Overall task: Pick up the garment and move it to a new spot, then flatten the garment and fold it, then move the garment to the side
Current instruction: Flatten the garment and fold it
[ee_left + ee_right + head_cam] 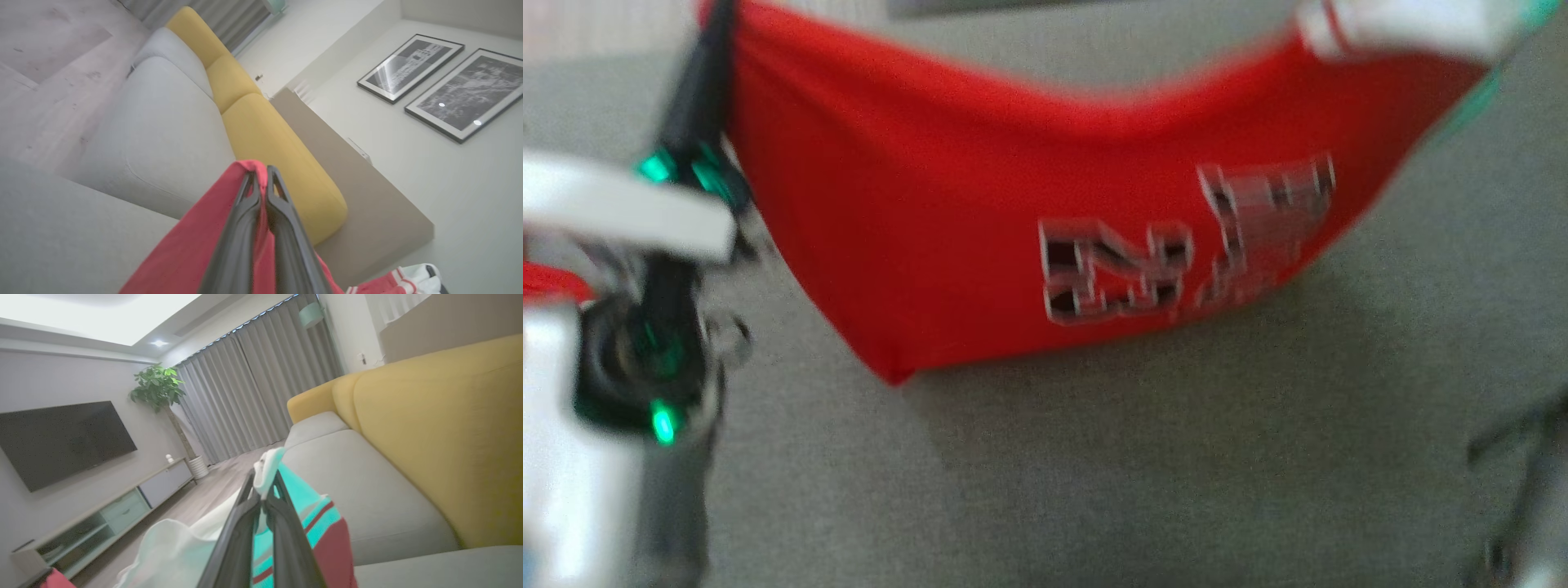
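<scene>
The red garment [980, 212] hangs stretched between both hands above the grey sofa seat [1176, 457]. Its lowest corner seems just clear of the cushion, though the head view is blurred. The left hand [260, 173] is clamped on a red corner. The right hand [264, 477] is pinched closed on the white and teal edge. Behind stand yellow back cushions [261, 134].

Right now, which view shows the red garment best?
The head view: the garment hangs spread out, lettering blurred but visible. The left wrist view shows a pinched red edge; the right wrist view, a white-and-teal corner.
</scene>
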Robot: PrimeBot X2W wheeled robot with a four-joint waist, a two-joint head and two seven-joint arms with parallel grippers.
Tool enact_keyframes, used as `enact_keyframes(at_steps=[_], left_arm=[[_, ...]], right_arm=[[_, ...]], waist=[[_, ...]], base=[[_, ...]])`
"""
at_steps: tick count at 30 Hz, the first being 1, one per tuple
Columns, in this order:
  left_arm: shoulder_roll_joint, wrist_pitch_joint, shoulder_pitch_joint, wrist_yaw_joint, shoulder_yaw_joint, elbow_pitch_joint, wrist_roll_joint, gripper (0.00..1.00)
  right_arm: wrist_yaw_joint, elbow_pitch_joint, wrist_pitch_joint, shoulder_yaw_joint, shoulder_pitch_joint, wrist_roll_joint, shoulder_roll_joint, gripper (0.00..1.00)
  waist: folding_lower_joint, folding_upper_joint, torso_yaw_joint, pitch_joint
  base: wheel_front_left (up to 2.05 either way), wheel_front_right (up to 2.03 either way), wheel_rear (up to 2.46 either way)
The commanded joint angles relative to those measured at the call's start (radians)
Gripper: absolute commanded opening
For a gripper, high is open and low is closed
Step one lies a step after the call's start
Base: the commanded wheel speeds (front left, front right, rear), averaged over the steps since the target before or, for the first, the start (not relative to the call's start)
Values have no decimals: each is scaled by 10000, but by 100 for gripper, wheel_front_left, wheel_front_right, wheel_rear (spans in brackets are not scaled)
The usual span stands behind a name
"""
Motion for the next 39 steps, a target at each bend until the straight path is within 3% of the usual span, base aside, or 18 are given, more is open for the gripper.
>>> enact_keyframes(at_steps=[1, 2, 5, 12, 18, 24, 28, 35, 39], left_arm=[[494, -226, -1494, -185, 570, 459, 470, 0], [494, -226, -1494, -185, 570, 459, 470, 0], [728, -908, -3133, -917, 642, 1997, 1070, 0], [786, -3381, -6667, -2405, 1009, 5016, 2152, 0], [693, -4779, -7548, -3044, 667, 6209, 2740, 0], [672, -5313, -5643, -3257, -257, 6780, 2917, 0], [843, -5635, -3023, -3289, -1202, 7243, 3109, 0], [891, -5374, 355, -3204, -2126, 7657, 2930, 0], [882, -5173, 2008, -2636, -2185, 7053, 2712, 0]], right_arm=[[77, 853, -372, 294, -1740, 464, -21, 0], [77, 853, -372, 294, -1740, 464, -21, 0], [77, 2914, -1615, 270, -3835, 647, -19, 0], [77, 6175, -5559, 967, -7837, -1072, -182, 0], [77, 7437, -7231, 2266, -8852, -1182, -1104, 0], [77, 8029, -6795, 3555, -6776, -471, -2227, 0], [77, 8223, -5177, 3785, -3702, -41, -2581, 0], [77, 7034, -3111, 2576, 682, -668, -1979, 0], [77, 5485, -1941, 1646, 2879, -1418, -1048, 0]], waist=[[-1, 0, -138, 1169], [-1, 0, -138, 1169], [-1, 0, -213, 1915], [-1, 0, -328, 2438], [-1, 0, -109, 2166], [-1, 0, 129, 1726], [-1, 0, 186, 1110], [-1, 0, 58, -22], [-1, 0, 5, -433]], base=[[0, 0, 0], [0, 0, 0], [0, 0, 0], [0, 0, 0], [0, 0, 0], [0, 0, 0], [0, 0, 0], [0, 0, 0], [0, 0, 0]])
